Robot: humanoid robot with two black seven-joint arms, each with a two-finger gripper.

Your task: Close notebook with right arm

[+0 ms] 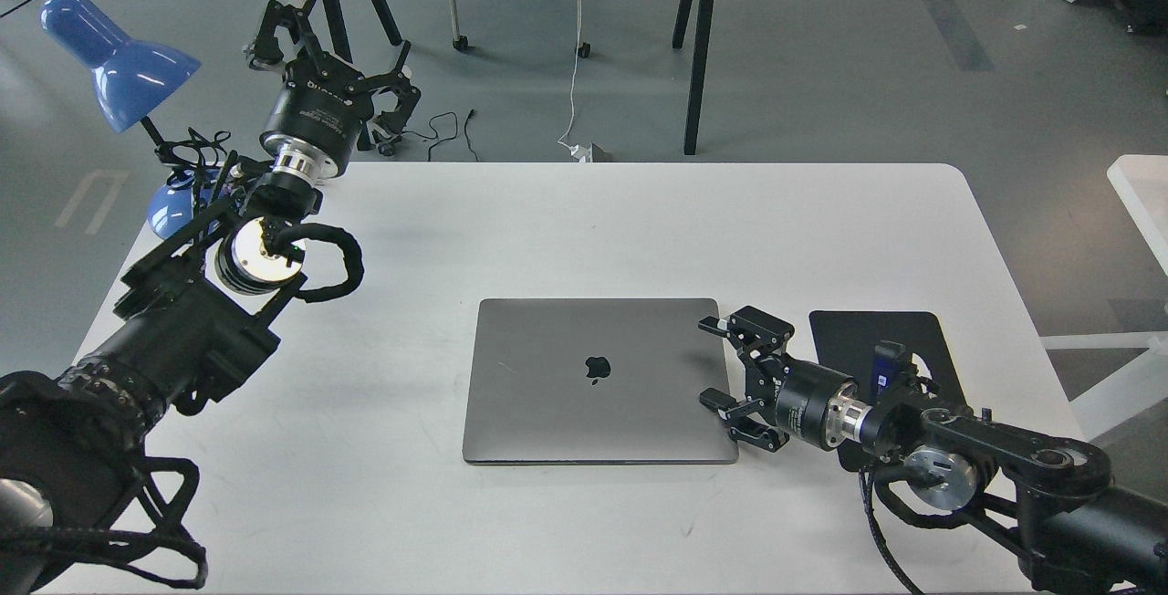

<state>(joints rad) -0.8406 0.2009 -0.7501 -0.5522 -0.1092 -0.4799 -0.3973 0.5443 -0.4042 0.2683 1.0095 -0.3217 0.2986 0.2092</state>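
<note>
R gripper (pixel 721 364): jaws spread wide, holding nothing, one finger (pixel 730 325) up at approx 12 o'clock of the wrist axis, the other down at 6. Both fingertips sit at the R edge of the notebook (pixel 598 381); the lower one overlaps the lid edge, contact likely but can't confirm. Gripper body lies low and near-horizontal, pointing toward 9 o'clock. R arm comes in from the frame's 4 o'clock corner, passing over a black mat (pixel 862 339).

L gripper (pixel 330 38): jaws also wide apart, nothing between them, raised over the table's 10 o'clock corner, pointing toward 12. L arm enters from 8 o'clock, well apart from the notebook.

Notebook: 1, grey w/ dark logo mid-lid, lid fully down and flat, no keyboard showing. It sits at table centre, slightly toward 6 o'clock, edges square to the table (pixel 593 230).

Count: 2 arms, 2 grippers, 1 notebook, 1 black mat (at 3 o'clock of the notebook, partly hidden by the R arm), 1 blue desk lamp (pixel 114 61) at 10 o'clock w/ its base at the table's L edge, 1 white table. Beyond the table at 12 o'clock: grey floor w/ dark table legs (pixel 695 47) and a white cable (pixel 575 75); leg count unclear, cropped by the frame top.
</note>
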